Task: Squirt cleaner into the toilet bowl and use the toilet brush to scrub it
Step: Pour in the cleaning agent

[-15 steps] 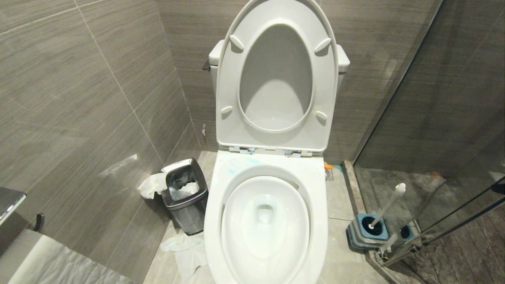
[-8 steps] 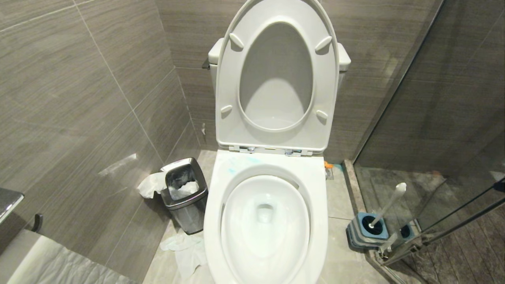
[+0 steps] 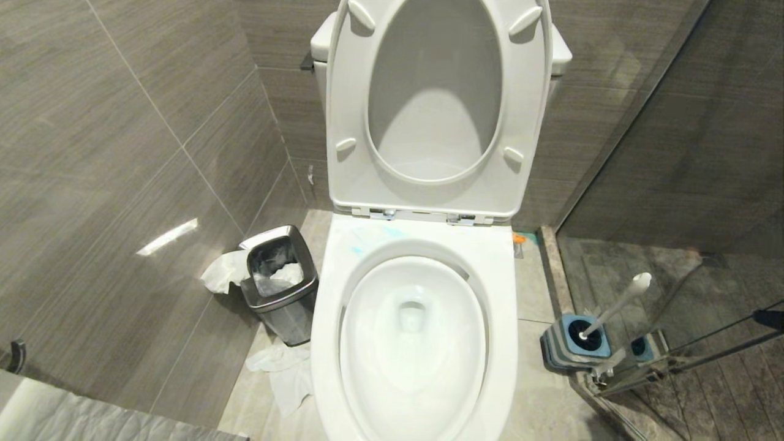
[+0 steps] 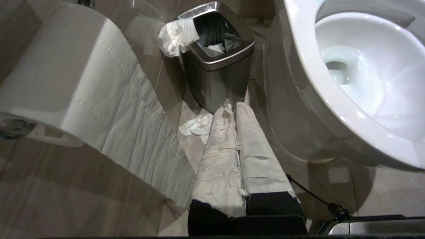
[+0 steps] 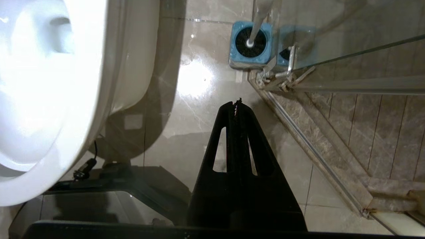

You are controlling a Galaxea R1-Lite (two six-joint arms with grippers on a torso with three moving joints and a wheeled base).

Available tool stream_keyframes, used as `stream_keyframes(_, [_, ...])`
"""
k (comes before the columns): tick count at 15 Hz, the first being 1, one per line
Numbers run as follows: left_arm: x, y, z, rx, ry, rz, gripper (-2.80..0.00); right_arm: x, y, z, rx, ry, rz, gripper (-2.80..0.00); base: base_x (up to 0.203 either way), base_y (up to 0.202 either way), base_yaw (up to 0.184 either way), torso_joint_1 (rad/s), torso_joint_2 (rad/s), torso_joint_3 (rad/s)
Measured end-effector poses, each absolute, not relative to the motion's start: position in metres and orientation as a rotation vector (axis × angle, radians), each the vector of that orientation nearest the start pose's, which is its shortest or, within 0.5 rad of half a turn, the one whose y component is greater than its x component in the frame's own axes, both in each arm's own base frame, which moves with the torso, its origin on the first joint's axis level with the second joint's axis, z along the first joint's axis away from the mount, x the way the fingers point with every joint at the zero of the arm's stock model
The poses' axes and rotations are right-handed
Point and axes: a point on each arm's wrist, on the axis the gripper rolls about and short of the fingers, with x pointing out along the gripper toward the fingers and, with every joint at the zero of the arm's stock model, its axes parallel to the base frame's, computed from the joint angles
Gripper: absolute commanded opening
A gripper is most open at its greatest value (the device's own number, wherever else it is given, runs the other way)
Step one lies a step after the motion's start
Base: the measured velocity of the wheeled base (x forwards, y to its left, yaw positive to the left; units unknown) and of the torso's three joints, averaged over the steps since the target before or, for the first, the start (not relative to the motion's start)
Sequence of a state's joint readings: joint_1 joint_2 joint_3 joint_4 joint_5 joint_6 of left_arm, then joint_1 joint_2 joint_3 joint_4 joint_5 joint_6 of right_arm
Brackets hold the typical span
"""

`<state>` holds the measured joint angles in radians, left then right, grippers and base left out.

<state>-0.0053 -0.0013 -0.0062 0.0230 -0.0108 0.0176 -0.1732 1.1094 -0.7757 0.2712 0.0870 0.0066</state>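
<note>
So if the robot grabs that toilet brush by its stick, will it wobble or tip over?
Probably a bit. The toilet brush has a long slim handle leaning out of its square blue holder, so a sideways tug might tip the holder. The handle looks like smooth plastic, likely stiff, light and perhaps slippery. The right claw is shut and apart from it.

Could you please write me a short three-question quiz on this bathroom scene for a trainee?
1. True or false: the toilet brush stands in its holder on the floor.
2. Which lies beside the bin: A) a bottle, B) crumpled paper, C) a sponge?
3. Fill in: the right gripper is ____, holding nothing.

Key: 1 true; 2 B; 3 shut.
</note>
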Motion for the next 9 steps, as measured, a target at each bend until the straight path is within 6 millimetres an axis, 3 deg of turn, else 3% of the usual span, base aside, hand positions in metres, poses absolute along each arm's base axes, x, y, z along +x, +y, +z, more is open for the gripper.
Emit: stream_keyframes(9, [-0.0234,-0.0001,0.0747,0.017,0.016,-0.017,-2.8,0.1289,-0.0203,0.2141,0.088,0.62,-0.081,-2.8,0.0,0.0,0.0,0.001,0.0,-0.197])
